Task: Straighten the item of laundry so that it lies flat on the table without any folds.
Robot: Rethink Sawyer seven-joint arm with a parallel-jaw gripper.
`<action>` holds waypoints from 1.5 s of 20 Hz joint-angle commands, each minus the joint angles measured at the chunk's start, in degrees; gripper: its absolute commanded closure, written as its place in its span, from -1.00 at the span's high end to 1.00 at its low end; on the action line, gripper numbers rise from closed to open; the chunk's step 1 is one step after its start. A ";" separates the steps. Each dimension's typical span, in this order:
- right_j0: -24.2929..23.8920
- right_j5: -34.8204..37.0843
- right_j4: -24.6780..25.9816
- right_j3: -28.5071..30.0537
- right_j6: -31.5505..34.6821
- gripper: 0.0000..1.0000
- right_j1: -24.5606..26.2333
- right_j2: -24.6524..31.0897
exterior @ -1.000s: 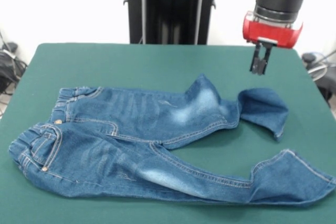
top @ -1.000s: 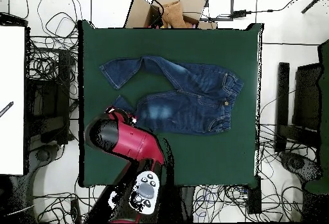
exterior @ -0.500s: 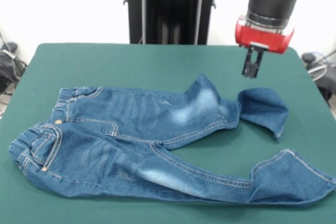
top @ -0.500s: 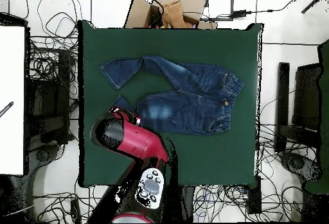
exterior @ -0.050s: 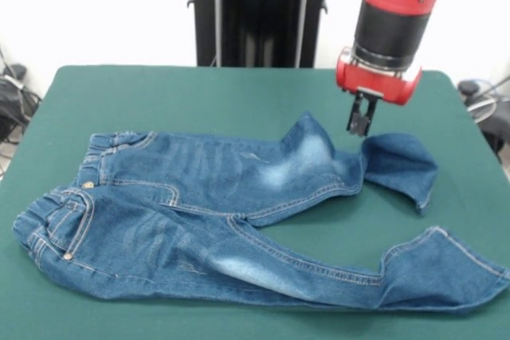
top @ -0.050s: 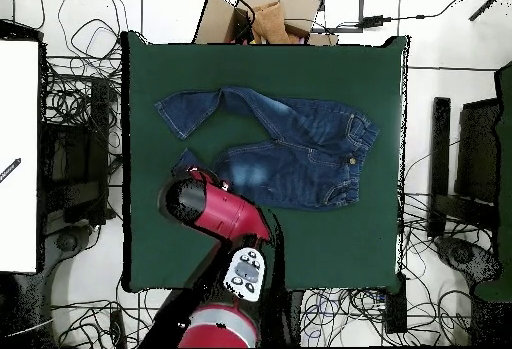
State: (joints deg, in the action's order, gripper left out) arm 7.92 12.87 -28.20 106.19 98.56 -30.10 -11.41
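Jeans point(exterior @ -0.050s: 239, 212) lie spread across the middle of the green table point(exterior @ -0.050s: 199, 93), waistband toward the left edge in the front view and both legs running to the right. They are small and blue, with faded pale patches at the knees and tan stitching along the seams and pockets. A brass button point(exterior @ -0.050s: 86, 185) shows at the gathered waistband. The nearer leg stretches out long and mostly flat, ending in a cuff point(exterior @ -0.050s: 462, 272) near the right front of the table. The farther leg is bent at the knee: its lower part is folded back on itself, making a doubled flap point(exterior @ -0.050s: 398, 165) whose cuff points down toward the other leg. A ridge of cloth stands up just left of that fold.

The red and black arm point(exterior @ -0.050s: 394, 5) comes down from above on the right. Its jaws point(exterior @ -0.050s: 360, 116) hang just above the folded flap, at its upper left corner, and are drawn narrow with only a thin gap between them, holding nothing. They do not appear to touch the cloth.

In the overhead view the arm point(top @ -0.050s: 215, 210) covers the folded leg end, and the jeans point(top @ -0.050s: 290, 160) lie across the upper middle of the table point(top @ -0.050s: 330, 235).
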 commanded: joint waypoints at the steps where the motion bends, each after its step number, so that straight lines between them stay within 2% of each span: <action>1: -0.72 -0.53 -0.42 -5.85 10.67 -1.00 4.15 2.54; 18: 1.83 1.41 -1.68 -12.99 12.67 -1.00 9.51 1.36; 24: 2.73 0.34 -2.30 -13.67 13.70 -1.00 11.25 2.59; 30: 3.65 -2.07 -2.77 -11.50 14.90 -1.00 10.81 3.28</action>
